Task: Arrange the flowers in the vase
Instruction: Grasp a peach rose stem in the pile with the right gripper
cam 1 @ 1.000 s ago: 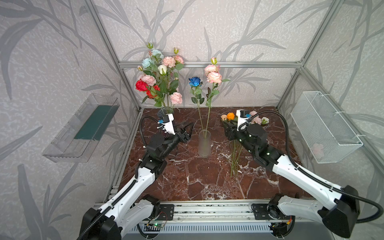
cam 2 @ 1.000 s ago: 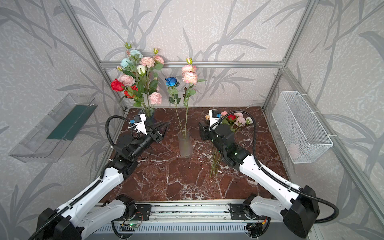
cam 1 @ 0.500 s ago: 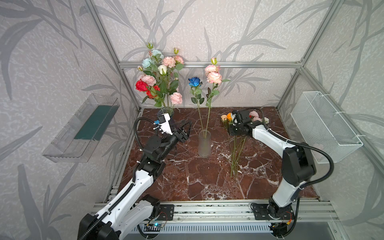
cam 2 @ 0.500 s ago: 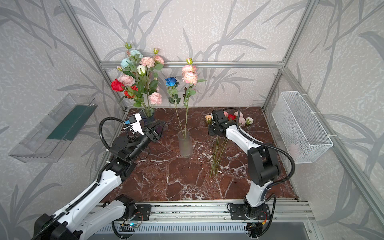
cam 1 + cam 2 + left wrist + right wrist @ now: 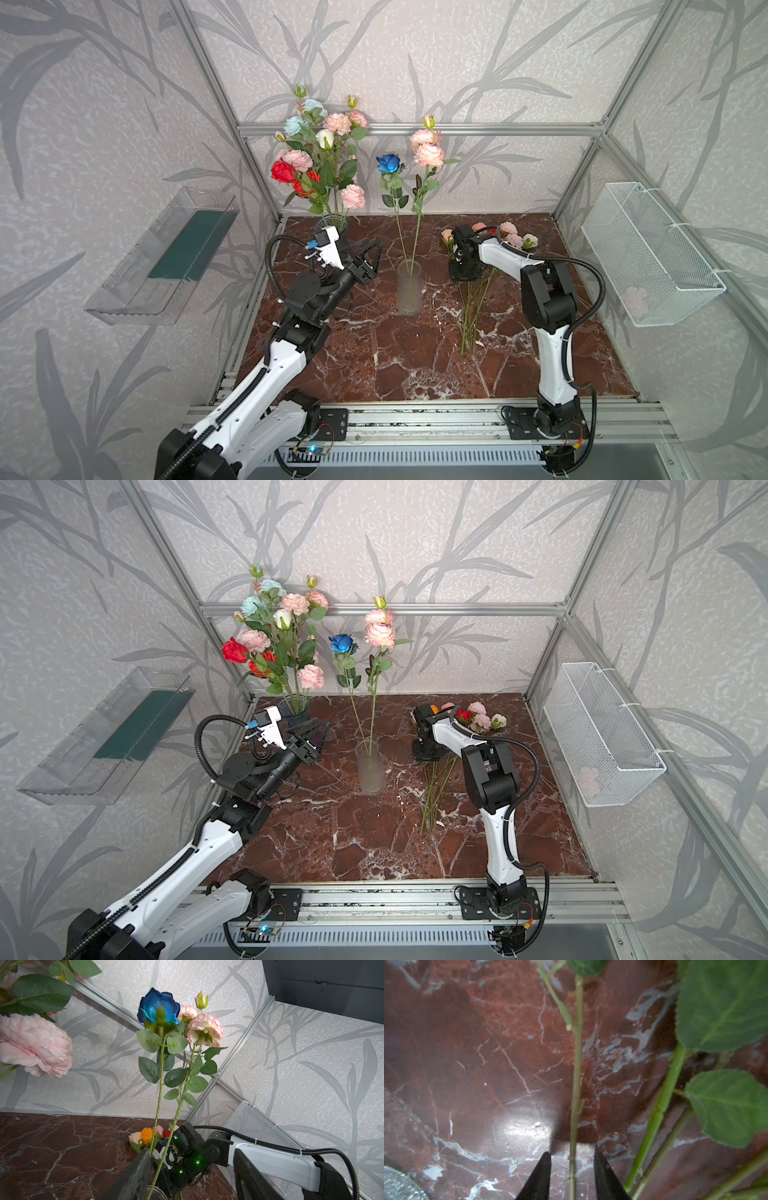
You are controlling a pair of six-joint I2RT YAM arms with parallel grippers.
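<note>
Flowers: a loose bunch (image 5: 473, 307) lies on the table (image 5: 415, 365) right of centre, heads far, stems fanned toward the near edge. Two are already upright in the vase (image 5: 409, 286) at centre: a blue rose (image 5: 388, 164) and a pink peony sprig (image 5: 428, 153). A full bouquet (image 5: 320, 166) stands far left in a vase of its own.

Right gripper (image 5: 572, 1156): down on the bunch, pointed at the table. Its fingers (image 5: 542, 1174) straddle one stem (image 5: 576, 1084) with a gap on each side, so it is parted and not yet pinching. The spot is bare stem below the leaves, probably chosen for a clean pinch without catching foliage.

Left gripper (image 5: 368, 259): part open, empty, off the table just left of the vase and aimed at it. My read is that it waits to steady the vase or take a hand-over.

Hard to make out:
- In both top views the right wrist covers its own fingers; only the right wrist view shows them.
- Cannot tell which bloom belongs to the straddled stem.
- The right arm hides some heads in the bunch. An orange one (image 5: 146, 1135) shows in the left wrist view.
- Vase mouth is cut off at the edge of the left wrist view.
- Something pale pink sits in the wire basket (image 5: 648, 257) on the right wall, too blurred to name.
</note>
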